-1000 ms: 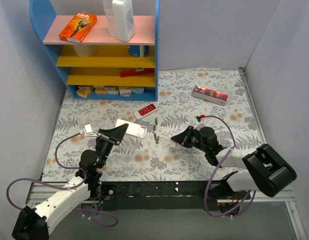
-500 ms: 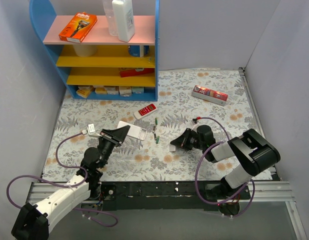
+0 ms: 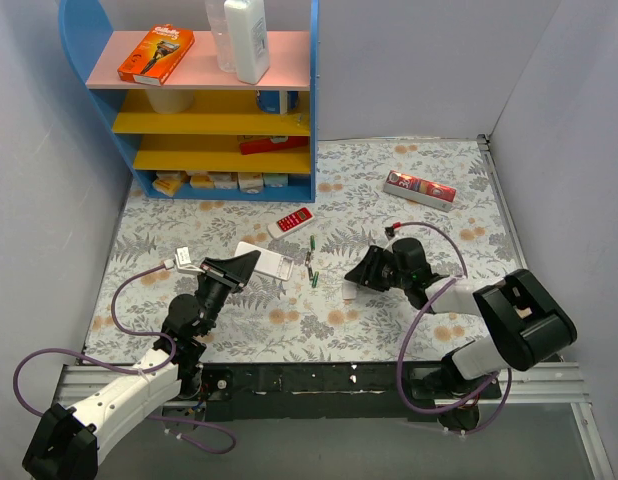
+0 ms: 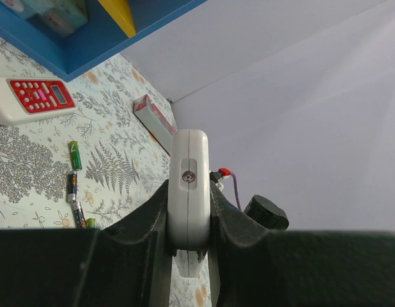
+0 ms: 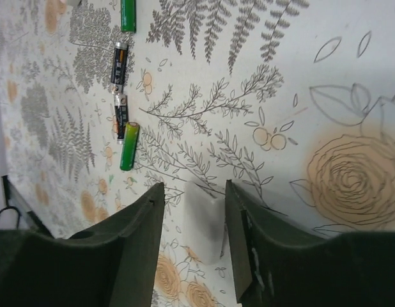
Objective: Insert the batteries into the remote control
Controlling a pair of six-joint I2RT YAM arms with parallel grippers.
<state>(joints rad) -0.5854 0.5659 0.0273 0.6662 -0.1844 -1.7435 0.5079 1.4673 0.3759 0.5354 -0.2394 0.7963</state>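
My left gripper (image 3: pixel 239 267) is shut on the white remote control (image 3: pixel 267 262) and holds it well above the table. In the left wrist view the remote (image 4: pixel 188 160) stands edge-on between the jaws of my left gripper (image 4: pixel 188 195). Several green batteries (image 3: pixel 311 262) lie in a line on the table right of the remote. They also show in the left wrist view (image 4: pixel 75 155) and the right wrist view (image 5: pixel 129 146). My right gripper (image 3: pixel 357 277) is open, its jaws on either side of a small white cover piece (image 5: pixel 204 220) without touching it. The piece also shows from above (image 3: pixel 347 292).
A red remote with white buttons (image 3: pixel 292 220) lies behind the batteries. A red box (image 3: pixel 419 188) lies at the back right. A blue shelf unit (image 3: pixel 189 100) with boxes and a bottle stands at the back left. Purple cables trail by both arms.
The right arm has shifted its pose and its gripper has edged slightly back over the white piece. The left gripper with the remote has sunk a little.
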